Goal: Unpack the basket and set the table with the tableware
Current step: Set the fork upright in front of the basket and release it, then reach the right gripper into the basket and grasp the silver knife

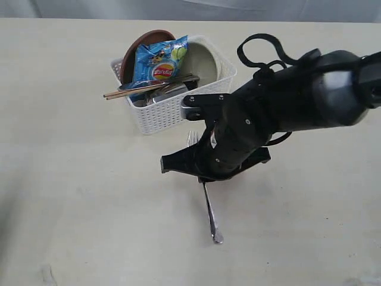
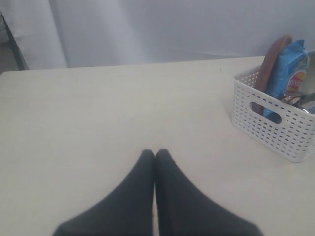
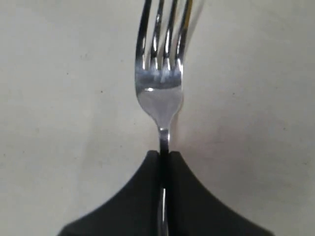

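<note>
Basket sits in the upper middle of the exterior view, on the table. It is loaded: a brown plate stands on edge at its upper left, a blue bag leans against that, a bowl fills the right end, and chopsticks stick out over the left rim, so most of the unpacking looks undone. Just below the basket the fork lies lengthwise, tines toward the basket and handle toward the lower edge of the frame. The right claw bends low over its middle, which reads as the fork being laid at its place on the table. The left arm does not show here. In the left wrist view the left claw is pressed together on nothing and hangs over bare table at lower centre. The basket is well apart at the right edge, so this arm seems parked out of the way while the other works. In the right wrist view the right claw pinches the fork at the thin neck just behind the tines, a grip that keeps it from twisting. The tines point to the top of the frame, close over the table, with a narrow shadow beside them. Whether the fork fully rests on the surface I cannot tell.
</note>
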{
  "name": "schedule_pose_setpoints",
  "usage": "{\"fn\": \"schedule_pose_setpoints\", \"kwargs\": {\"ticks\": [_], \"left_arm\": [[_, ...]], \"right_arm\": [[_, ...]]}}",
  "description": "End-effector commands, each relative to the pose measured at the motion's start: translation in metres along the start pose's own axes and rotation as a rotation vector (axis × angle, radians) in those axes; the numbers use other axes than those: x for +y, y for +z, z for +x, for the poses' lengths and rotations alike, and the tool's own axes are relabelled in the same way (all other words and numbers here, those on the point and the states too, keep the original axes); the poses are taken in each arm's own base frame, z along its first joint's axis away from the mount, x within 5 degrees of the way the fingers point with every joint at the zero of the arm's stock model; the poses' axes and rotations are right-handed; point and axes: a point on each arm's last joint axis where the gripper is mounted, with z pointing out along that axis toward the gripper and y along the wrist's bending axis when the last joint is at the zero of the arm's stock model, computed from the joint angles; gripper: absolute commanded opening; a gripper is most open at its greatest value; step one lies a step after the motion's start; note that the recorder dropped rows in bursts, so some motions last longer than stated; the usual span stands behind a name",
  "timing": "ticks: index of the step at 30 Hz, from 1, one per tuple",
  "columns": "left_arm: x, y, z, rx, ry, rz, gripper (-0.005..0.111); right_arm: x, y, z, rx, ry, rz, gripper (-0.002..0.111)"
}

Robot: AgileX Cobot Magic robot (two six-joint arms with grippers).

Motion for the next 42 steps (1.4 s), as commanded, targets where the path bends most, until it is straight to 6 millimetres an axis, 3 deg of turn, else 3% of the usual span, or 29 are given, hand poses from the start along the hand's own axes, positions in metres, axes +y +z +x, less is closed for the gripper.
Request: {"fn": "schedule_pose_setpoints", "kwargs": {"ticks": [1, 7, 10, 13, 15, 20, 25, 29, 32, 36, 42], "left_arm": [[0.0, 0.0, -0.001, -0.013, 0.001, 0.008, 0.0], [0.0, 0.0, -0.001, -0.013, 0.001, 0.008, 0.0], [0.0, 0.0, -0.001, -0.013, 0.001, 0.008, 0.0], [0.0, 0.0, -0.001, -0.013, 0.001, 0.008, 0.0], [0.0, 0.0, -0.001, -0.013, 0.001, 0.008, 0.0], [0.0, 0.0, -0.001, -0.013, 0.001, 0.008, 0.0], [0.0, 0.0, -0.001, -0.013, 0.001, 0.008, 0.0], [0.0, 0.0, -0.001, -0.013, 0.001, 0.008, 0.0], [0.0, 0.0, -0.001, -0.013, 0.001, 0.008, 0.0], [0.0, 0.0, -0.001, -0.013, 0.001, 0.008, 0.0], [0.0, 0.0, -0.001, -0.013, 0.001, 0.008, 0.0]], "right_arm": [[-0.006, 0.006, -0.003, 0.004, 0.067, 0.015, 0.0], [-0.015, 0.002, -0.008, -0.003, 0.086, 0.024, 0.001], [-0.013, -0.001, -0.011, -0.009, 0.084, 0.021, 0.018], [-0.01, -0.006, -0.015, 0.013, 0.034, 0.033, 0.044], [-0.007, -0.011, -0.021, 0.034, -0.009, 0.045, 0.052], [0.008, -0.042, -0.047, 0.025, -0.154, 0.053, 0.047], [0.031, -0.097, -0.081, -0.148, -0.317, -0.019, 0.046], [0.047, -0.119, -0.103, -0.271, -0.397, -0.06, 0.046], [0.061, -0.117, -0.112, -0.302, -0.568, -0.048, 0.046], [0.077, -0.096, -0.111, -0.243, -0.853, 0.038, 0.046], [0.073, -0.061, -0.11, -0.12, -0.894, 0.135, 0.046]]}}
